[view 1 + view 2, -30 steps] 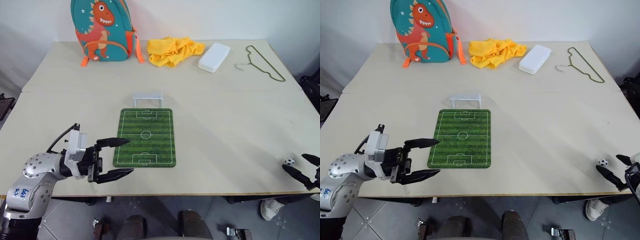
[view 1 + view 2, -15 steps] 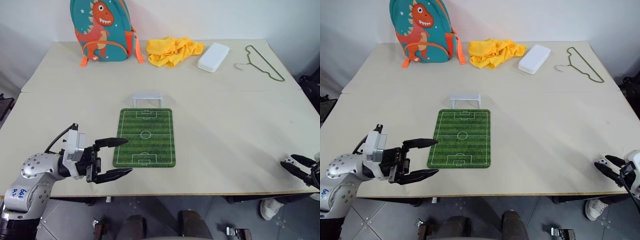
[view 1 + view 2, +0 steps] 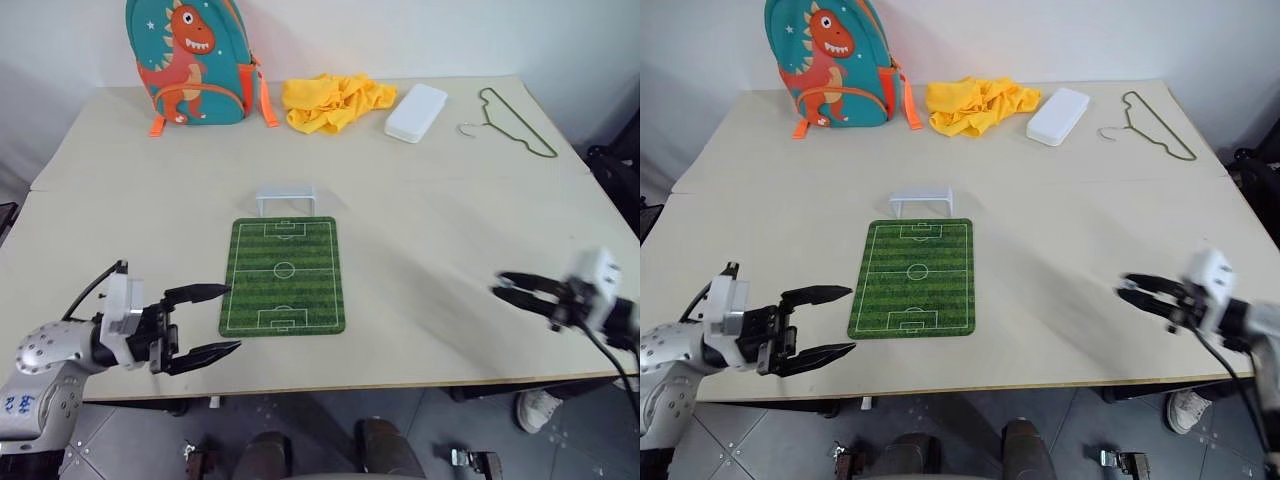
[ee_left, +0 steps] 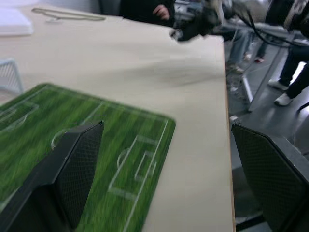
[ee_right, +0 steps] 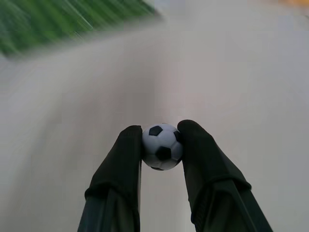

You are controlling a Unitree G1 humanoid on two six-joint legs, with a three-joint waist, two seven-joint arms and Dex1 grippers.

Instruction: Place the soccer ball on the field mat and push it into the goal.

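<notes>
Right wrist view gives you the clearest reading: the soccer ball (image 5: 161, 146) sits pinched between the two black fingers (image 5: 120, 169) of the right gripper (image 5: 161, 140), white with black patches, held clear above the pale table. From the head views you can place that right gripper out over the table's right side, well apart from the field mat (image 3: 283, 275), fingers pointing toward the mat. The mat lies flat near the middle of the table (image 3: 420, 230), its green stripes and white pitch lines showing, and the small white goal (image 3: 285, 198) stands just beyond its far short edge. Your left gripper (image 3: 205, 322) hangs at the near left edge of the table, just beside the mat's near left corner, its fingers spread apart with nothing between them; the left wrist view shows those two dark pads (image 4: 77, 164) wide apart over the mat's corner. Along the far edge you have a teal backpack (image 3: 190, 60) printed with an orange dinosaur, a crumpled yellow cloth (image 3: 335, 100), a flat white case (image 3: 415, 112) and a wire hanger (image 3: 510, 118). You will find no readable writing or brand mark on any of these items.
</notes>
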